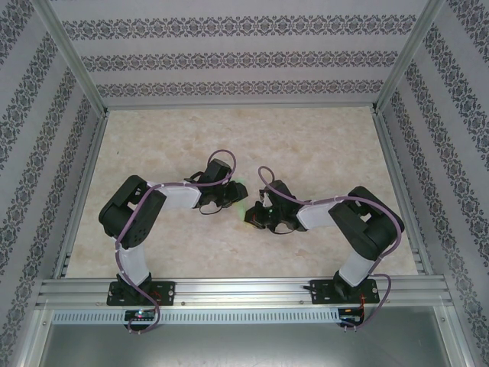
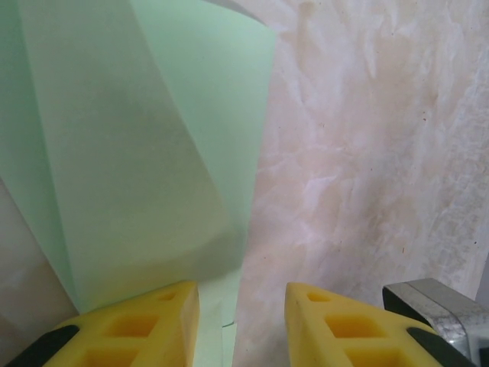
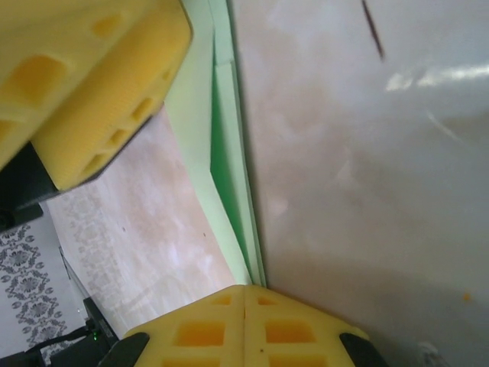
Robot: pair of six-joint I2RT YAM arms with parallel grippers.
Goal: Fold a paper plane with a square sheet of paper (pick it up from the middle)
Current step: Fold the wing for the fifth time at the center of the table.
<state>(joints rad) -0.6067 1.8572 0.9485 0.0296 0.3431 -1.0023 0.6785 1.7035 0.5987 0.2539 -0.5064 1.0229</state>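
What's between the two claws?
The folded green paper bridges them, from the shut right claw up to the left claw, seen in the right wrist view.

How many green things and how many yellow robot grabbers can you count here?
Folded green paper: 1
Yellow grabbers: 2 (left gripper, right gripper)
Total: 3
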